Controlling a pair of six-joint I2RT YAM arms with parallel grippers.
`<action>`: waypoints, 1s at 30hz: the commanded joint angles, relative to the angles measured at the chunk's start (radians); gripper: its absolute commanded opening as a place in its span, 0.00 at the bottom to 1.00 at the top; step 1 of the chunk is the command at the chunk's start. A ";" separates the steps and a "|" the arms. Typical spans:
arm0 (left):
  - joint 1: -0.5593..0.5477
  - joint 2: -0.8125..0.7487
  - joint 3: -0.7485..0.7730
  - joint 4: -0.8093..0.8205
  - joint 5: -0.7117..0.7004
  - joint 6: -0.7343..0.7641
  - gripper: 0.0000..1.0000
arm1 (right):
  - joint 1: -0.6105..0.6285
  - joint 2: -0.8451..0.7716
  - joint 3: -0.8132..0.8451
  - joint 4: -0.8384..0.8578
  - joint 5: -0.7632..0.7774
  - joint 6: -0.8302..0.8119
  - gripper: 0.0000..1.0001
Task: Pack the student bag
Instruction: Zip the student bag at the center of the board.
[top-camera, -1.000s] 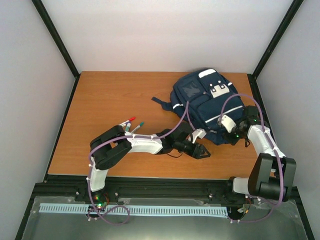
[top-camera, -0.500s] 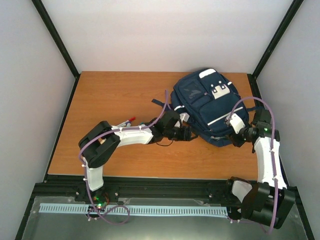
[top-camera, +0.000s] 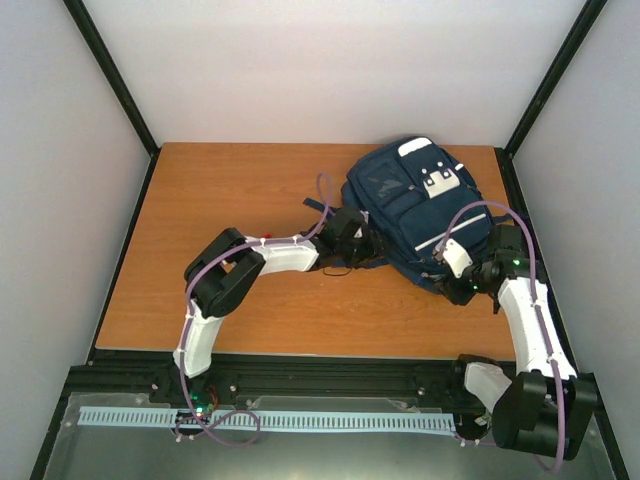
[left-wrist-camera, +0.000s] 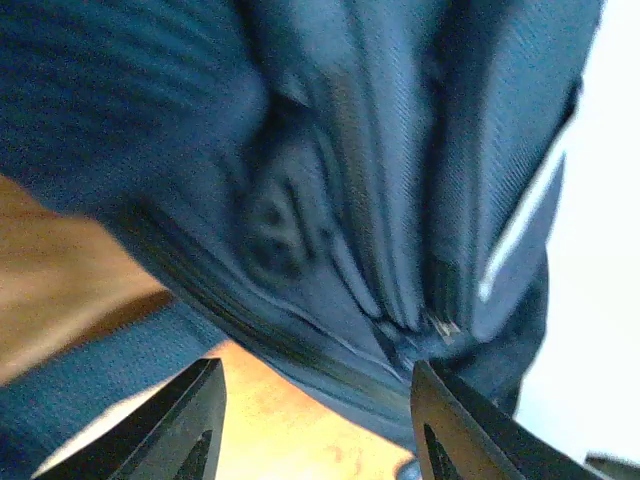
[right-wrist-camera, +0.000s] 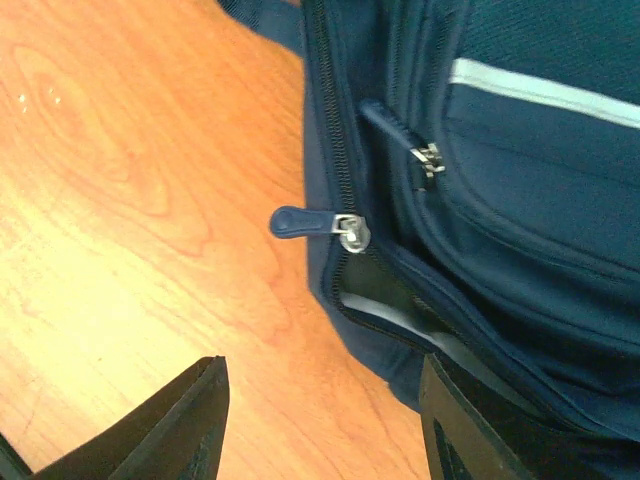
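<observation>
The student bag (top-camera: 415, 205) is a navy-blue backpack with white stripes and white patches, lying flat at the back right of the table. My left gripper (top-camera: 372, 248) is open and empty at the bag's left edge. In the left wrist view the bag's fabric (left-wrist-camera: 330, 180) fills the frame close above my left gripper (left-wrist-camera: 318, 425). My right gripper (top-camera: 443, 278) is open and empty at the bag's near corner. The right wrist view shows a blue zipper pull (right-wrist-camera: 300, 222) on a partly open zipper (right-wrist-camera: 400, 305), just ahead of my right gripper (right-wrist-camera: 325, 425).
The wooden table (top-camera: 230, 200) lies to the left of the bag. A dark strap (top-camera: 316, 203) sticks out from the bag's left side. Black frame posts (top-camera: 545, 90) stand at the back corners, and a wall runs close to the right of the bag.
My left gripper has moved a little farther up along the bag's left edge. My right arm drew back, then came in again to the bag's near corner.
</observation>
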 joint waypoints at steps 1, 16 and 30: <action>0.060 0.041 -0.028 0.079 -0.008 -0.147 0.52 | 0.047 0.045 -0.027 0.022 0.048 0.043 0.54; 0.100 0.162 0.019 0.224 0.045 -0.156 0.03 | 0.046 0.328 -0.022 0.220 0.240 0.170 0.49; 0.022 -0.003 -0.305 0.442 -0.026 -0.219 0.01 | 0.043 0.574 0.158 0.369 0.259 0.217 0.45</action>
